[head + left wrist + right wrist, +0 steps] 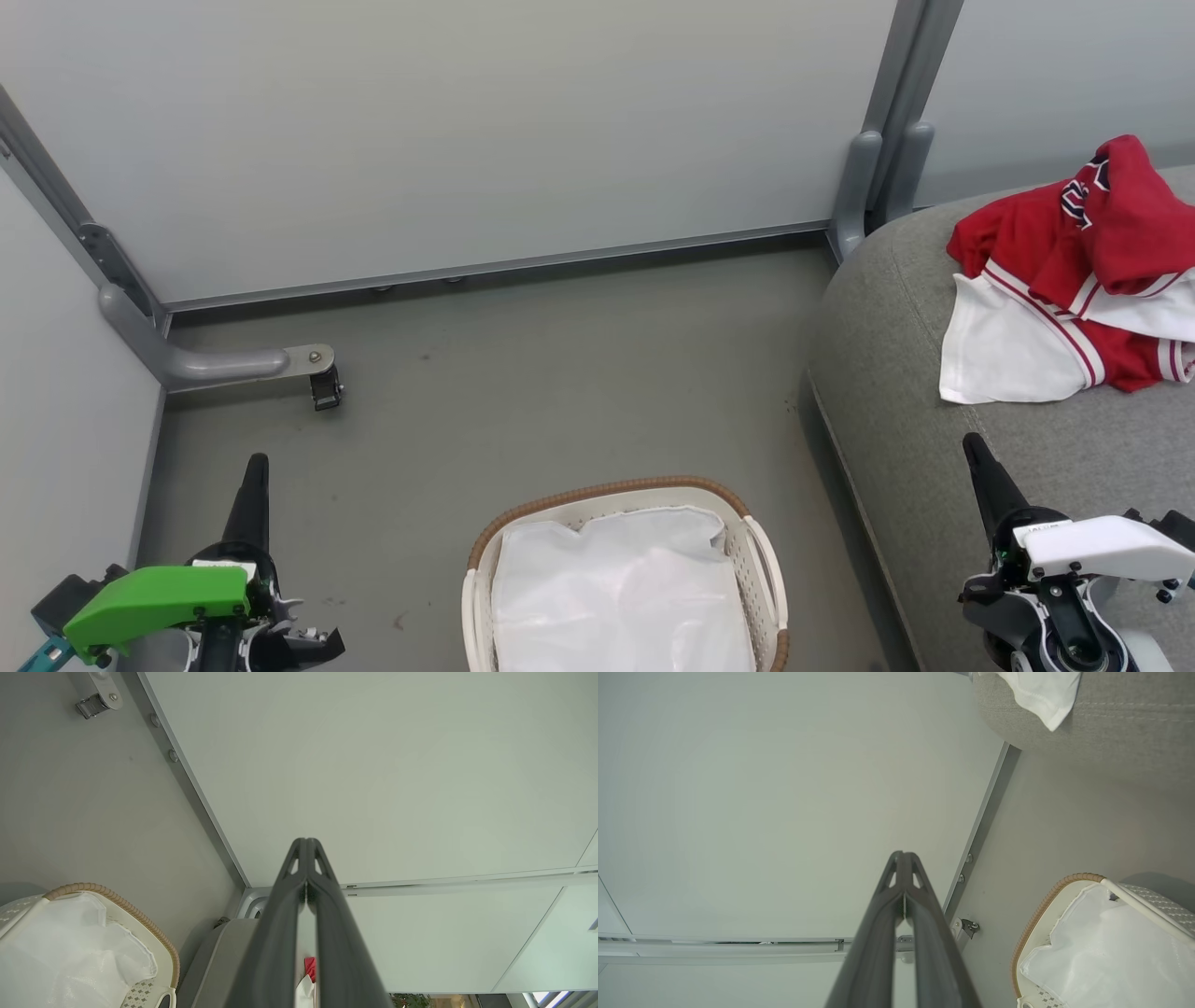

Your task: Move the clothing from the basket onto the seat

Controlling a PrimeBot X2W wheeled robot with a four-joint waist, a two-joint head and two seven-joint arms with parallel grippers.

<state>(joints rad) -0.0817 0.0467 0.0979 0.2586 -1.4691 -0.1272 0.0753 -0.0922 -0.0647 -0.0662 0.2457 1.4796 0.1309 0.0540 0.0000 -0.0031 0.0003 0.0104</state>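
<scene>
I have both arms low at the near side of the scene. The left tool (254, 469) has its two dark fingers pressed flat together, tips meeting, with nothing between them. It hangs over the bare floor (523, 373), off the left side of the basket (611, 492) and apart from it. The right tool (976, 446) is likewise fully closed and carries nothing. From the head camera it sits over the near part of the seat (887, 392), short of the clothing (1046, 261) and not touching it.

The clothing lies in one rumpled heap on top of the seat, toward its far right, set back from the rounded left edge. I can make out red fabric bunched at the back with a dark-and-white emblem showing. White panels with red striping spread forward and to the left. In the right wrist camera one white corner of the fabric lies close to the seat's rounded edge.

The basket stands on the floor at the near edge of my head view, close beside the seat's left side with a strip of floor between them. Its brown woven rim faces the far wall panel (467, 131). Inside it I see the white sheet (616, 597), crumpled across the bottom. A metal foot (322, 378) juts out from the left corner of the floor.
</scene>
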